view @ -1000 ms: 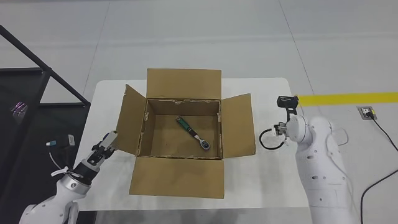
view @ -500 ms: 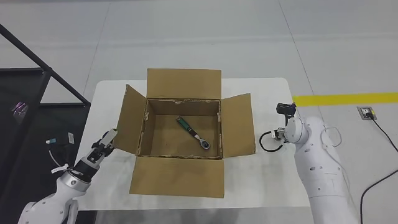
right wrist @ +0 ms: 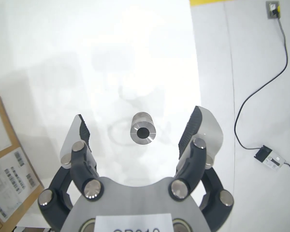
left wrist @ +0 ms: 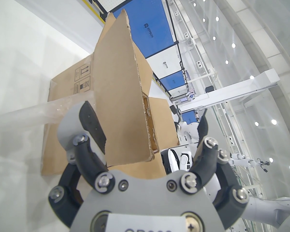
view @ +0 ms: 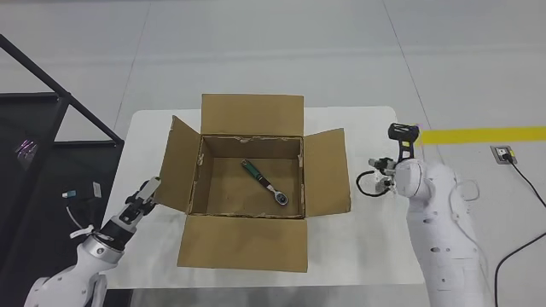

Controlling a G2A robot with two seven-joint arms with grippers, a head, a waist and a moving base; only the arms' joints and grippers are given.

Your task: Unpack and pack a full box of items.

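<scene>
Top view: the wrench lies in the box, between the left gripper and right gripper, touching neither, long axis diagonal, handle toward the far side. Left wrist view: the left gripper gapes wide astride a flap (closing could drag the box). Right wrist view: the right gripper, spread wide, brackets an upright socket, bore up; an off-centre squeeze may topple it.
</scene>
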